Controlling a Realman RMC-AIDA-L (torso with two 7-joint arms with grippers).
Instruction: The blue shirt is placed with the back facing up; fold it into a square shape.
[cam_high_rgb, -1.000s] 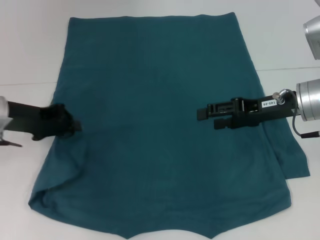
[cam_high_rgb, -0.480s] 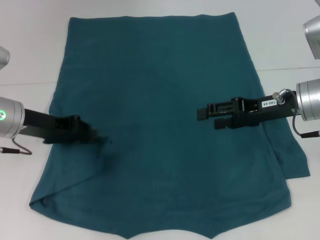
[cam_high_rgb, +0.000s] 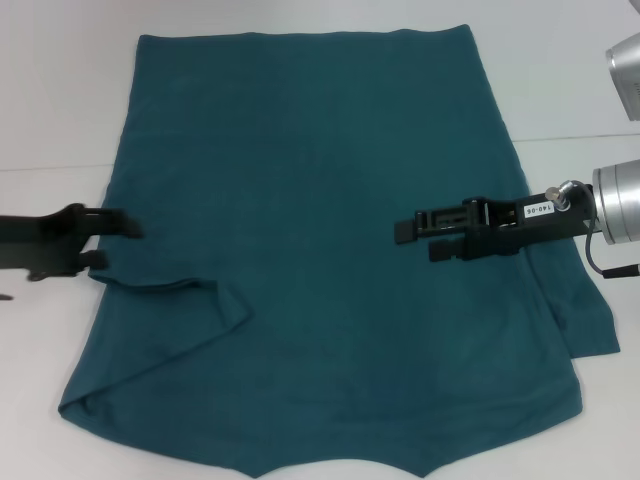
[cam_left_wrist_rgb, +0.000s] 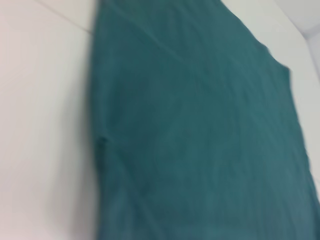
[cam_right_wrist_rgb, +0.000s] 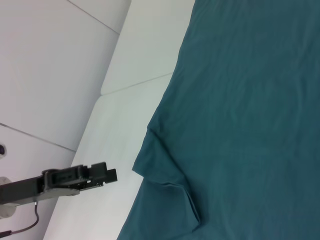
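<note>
Dark teal cotton covers most of the white table (cam_high_rgb: 60, 90): the blue shirt (cam_high_rgb: 320, 230) lies spread flat with its plain side up, its straight hem at the far edge and its nearer end reaching the bottom of the head view. On the robot's left side the sleeve is turned in over the body of the shirt, leaving a small raised fold (cam_high_rgb: 215, 300) with a creased corner; the right wrist view shows the same fold (cam_right_wrist_rgb: 172, 187) puckered at the shirt's edge. On the robot's right side the other sleeve (cam_high_rgb: 590, 320) is out flat on the table beside the body of the shirt.

The left gripper (cam_high_rgb: 118, 243) sits at the shirt's left edge, just beyond the fold, its two fingers parted with nothing between them. Seen from the right wrist, it (cam_right_wrist_rgb: 110, 174) hangs over the bare table beside the shirt, not touching the cloth.

The right gripper (cam_high_rgb: 420, 238) hovers over the right half of the shirt, pointing toward the middle, its fingers apart and empty.
</note>
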